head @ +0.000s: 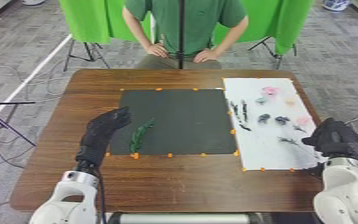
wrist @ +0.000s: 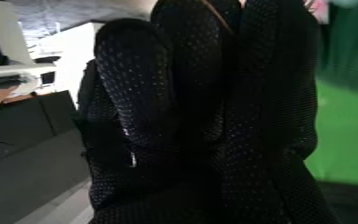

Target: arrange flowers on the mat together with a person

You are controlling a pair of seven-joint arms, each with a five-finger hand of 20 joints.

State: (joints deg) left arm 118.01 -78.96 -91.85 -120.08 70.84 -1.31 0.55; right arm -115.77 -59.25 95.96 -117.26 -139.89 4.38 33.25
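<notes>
My right hand (head: 335, 138) is closed on a thin stem, near the right edge of the white sheet (head: 262, 153). My left hand (head: 111, 120) is by the left edge of the black mat (head: 180, 120); I cannot tell how far open it is or whether it has anything.

One green sprig (head: 142, 135) lies on the mat's left part. On the sheet lie a pink flower (head: 270, 90), two dark flowers (head: 263, 118) and some thin dark stems (head: 245, 111).

I judge the next step is carrying the held stem to the mat. I should lift it straight up past its neighbours, then lower it beside the sprig without crushing leaves.
</notes>
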